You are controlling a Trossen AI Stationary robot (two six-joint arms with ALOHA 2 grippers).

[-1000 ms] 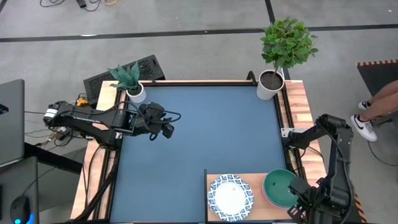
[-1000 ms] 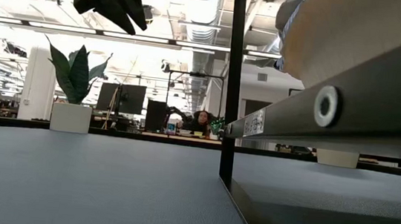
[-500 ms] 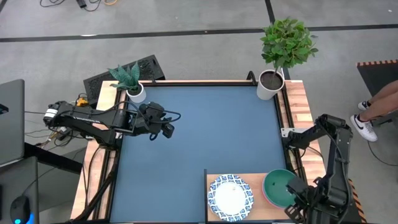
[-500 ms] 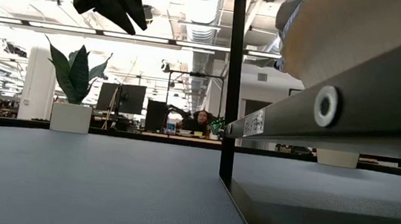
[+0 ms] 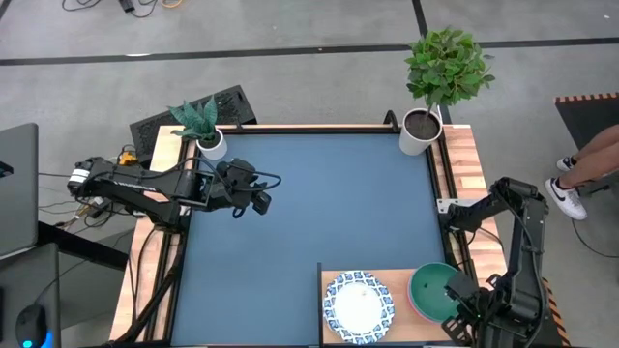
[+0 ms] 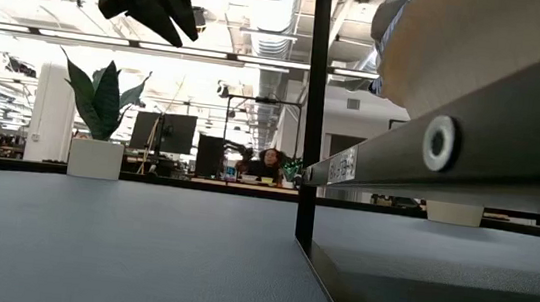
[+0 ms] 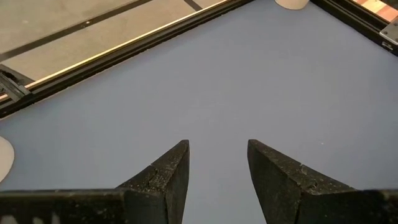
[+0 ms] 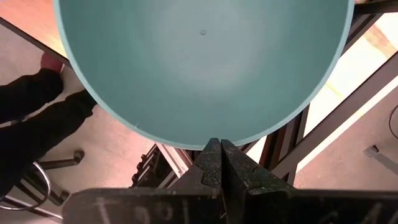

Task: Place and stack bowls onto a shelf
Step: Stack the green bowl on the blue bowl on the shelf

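**Ana:** High view first — where are the bowls?

**Ben:** 1 shows on the shelf [image 5: 387, 280], the light wood board at the table's near right corner. A white plate with a blue patterned rim [image 5: 358, 306] sits on the board's left half; the green bowl [image 5: 432, 290] is at its right end, just beside the plate. Whether another bowl lies under the green one, I can't quite tell from above.

**Ana:** And the right gripper?

**Ben:** The right gripper [image 5: 462, 311] is at the green bowl's near-right edge. In the right wrist view its fingers [image 8: 210, 163] are pressed together just over the bowl's rim, holding nothing, with the green bowl's inside filling the picture beyond them.

**Ana:** Left arm?

**Ben:** It waits. The left gripper [image 5: 259, 201] hangs above the dark blue tabletop [image 5: 309, 193] near the far left corner, well apart from the shelf. Its own camera shows the 2 fingers [image 7: 165, 177] spread with bare blue surface between them — nothing held.

**Ana:** Anything else around?

**Ben:** 2 potted plants in white pots: a spiky one [image 5: 201, 126] at the far left corner, a leafy one [image 5: 435, 82] at the far right. A person's leg and shoe [image 5: 573, 188] show beyond the table's right side.
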